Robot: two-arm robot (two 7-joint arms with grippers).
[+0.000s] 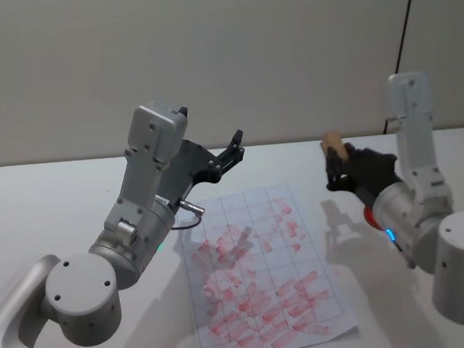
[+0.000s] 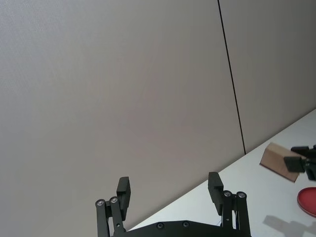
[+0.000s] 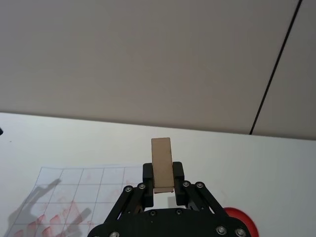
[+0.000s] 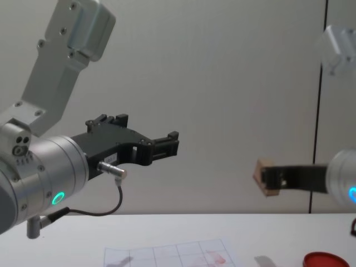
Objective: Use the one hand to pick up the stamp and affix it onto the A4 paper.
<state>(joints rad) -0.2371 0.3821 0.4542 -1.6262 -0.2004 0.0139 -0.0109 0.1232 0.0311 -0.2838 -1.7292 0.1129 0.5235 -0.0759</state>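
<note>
Right claw (image 1: 336, 160) hangs in the air above the surface (image 1: 43, 203), just off the right edge of the paper (image 1: 263, 275). It is clenched on the stamp (image 1: 333, 144). Its 2 fingers pinch the lower part of the wooden block, and the rest of the block sticks out past the fingertips toward the far wall. From the chest the stamp is well clear of the surface.

The gridded sheet lies slightly skewed in the middle, with reddish marks across most of its boxes. A strip of bare surface runs along its right edge, where the claw's shadow falls. More bare surface stretches from its far edge to the wall.

Left claw (image 1: 234, 146) is raised high near the paper's far left corner, its 2 fingers spread and holding nothing. That arm's grey body stands in front of the sheet's left edge in the head view.

The red ink pad (image 4: 329, 260) sits on the surface to the right of the sheet, below the right arm. That arm hides most of it from the head, and the picture edge cuts it off in the chest view. The stamp's printing face cannot be made out.
</note>
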